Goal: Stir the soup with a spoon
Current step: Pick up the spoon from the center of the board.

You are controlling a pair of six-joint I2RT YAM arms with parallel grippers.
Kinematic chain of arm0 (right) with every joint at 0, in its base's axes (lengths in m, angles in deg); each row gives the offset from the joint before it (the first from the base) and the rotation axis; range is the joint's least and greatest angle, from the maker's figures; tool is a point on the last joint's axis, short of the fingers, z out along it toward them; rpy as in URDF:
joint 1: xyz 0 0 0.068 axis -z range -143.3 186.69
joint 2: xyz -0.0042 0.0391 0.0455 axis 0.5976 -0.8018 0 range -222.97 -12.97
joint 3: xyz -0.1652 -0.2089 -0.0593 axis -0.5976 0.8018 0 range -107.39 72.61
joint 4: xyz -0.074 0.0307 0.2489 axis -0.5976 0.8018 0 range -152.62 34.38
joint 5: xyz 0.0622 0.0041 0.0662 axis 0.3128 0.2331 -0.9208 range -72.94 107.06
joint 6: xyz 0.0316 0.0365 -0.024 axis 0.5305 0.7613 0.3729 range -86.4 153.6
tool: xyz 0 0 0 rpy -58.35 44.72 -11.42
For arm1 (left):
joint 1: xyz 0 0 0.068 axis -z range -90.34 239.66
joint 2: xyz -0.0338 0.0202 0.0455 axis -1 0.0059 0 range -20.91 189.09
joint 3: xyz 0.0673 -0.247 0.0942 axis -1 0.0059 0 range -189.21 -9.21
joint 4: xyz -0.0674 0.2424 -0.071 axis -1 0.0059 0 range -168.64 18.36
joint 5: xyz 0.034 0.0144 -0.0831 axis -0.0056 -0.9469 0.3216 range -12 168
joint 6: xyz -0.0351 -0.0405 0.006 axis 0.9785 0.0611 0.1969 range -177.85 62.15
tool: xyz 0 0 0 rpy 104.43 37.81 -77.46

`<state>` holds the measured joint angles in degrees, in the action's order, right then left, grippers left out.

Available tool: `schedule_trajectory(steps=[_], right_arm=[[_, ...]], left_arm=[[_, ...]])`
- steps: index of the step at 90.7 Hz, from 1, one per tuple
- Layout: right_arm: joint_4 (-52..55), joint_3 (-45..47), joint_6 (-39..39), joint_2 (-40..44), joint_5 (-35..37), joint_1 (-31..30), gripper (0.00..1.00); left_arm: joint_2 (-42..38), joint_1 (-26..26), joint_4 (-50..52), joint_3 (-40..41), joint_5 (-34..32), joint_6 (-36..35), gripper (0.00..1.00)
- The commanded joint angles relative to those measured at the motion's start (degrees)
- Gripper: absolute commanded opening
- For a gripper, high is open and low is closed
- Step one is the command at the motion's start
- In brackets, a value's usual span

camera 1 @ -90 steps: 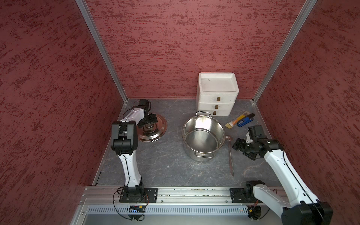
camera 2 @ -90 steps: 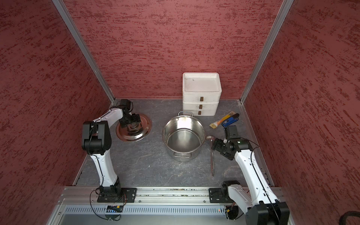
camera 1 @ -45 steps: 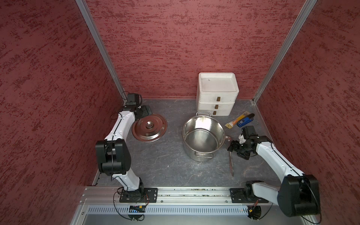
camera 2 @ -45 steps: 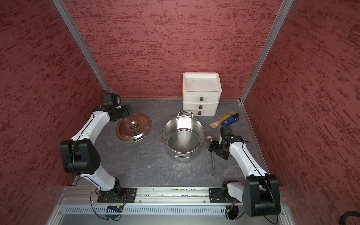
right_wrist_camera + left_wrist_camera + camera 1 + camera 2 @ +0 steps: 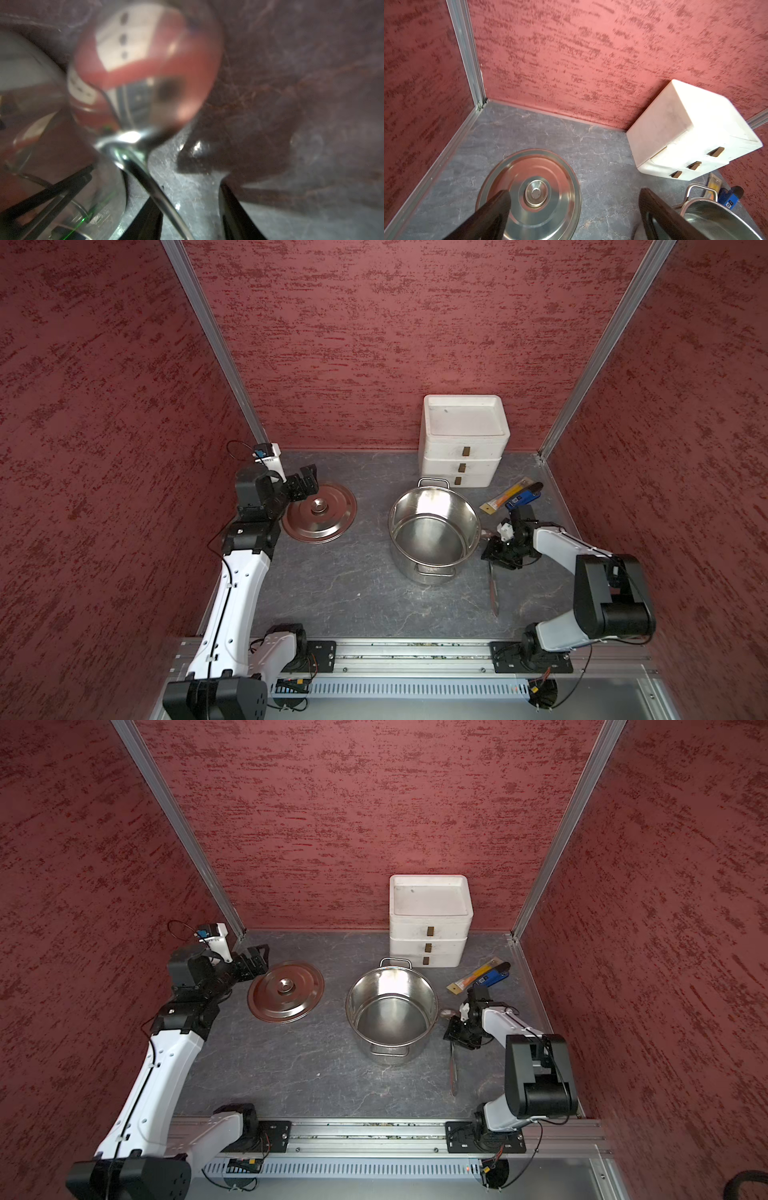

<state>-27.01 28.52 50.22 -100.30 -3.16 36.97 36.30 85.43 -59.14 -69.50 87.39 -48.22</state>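
Both jaws stand apart — the right jaws straddle the blurred spoon (image 5: 143,72), its handle partly hidden beside the stockpot (image 5: 436,506).

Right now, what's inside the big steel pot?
Only its bare, shiny bottom shows inside the pot; no soup visible, and the spoon lies outside beside it. The near inner wall is hidden behind the rim.

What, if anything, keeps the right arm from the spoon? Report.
Likely nothing, so yes: the right tool sits low over the spoon on the table beside the pot, jaws apart astride its handle, nothing between.
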Motion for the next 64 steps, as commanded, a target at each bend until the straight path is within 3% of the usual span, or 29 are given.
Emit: schedule_trajectory(steps=[1, 31, 47, 64], right_arm=[[-3.38, 0.32, -1.52, -2.53, -1.29, 0.42, 0.40], [-3.52, 1.18, -0.54, -2.67, -2.56, 0.40, 0.20], [-1.70, 1.71, -0.03, -0.74, -0.91, 0.40, 0.00], [4.73, 1.10, 0.65, 7.39, 2.82, 0.39, 0.00]], left_arm=[[-3.12, -0.17, -1.82, 1.34, 1.55, -1.84, 1.00], [-10.10, 1.85, -2.82, 4.51, 11.08, -7.90, 0.98], [-11.02, 5.50, -2.99, 5.13, 12.42, -12.52, 0.98], [-10.70, 12.35, -2.97, 5.04, 14.25, -20.07, 0.97]])
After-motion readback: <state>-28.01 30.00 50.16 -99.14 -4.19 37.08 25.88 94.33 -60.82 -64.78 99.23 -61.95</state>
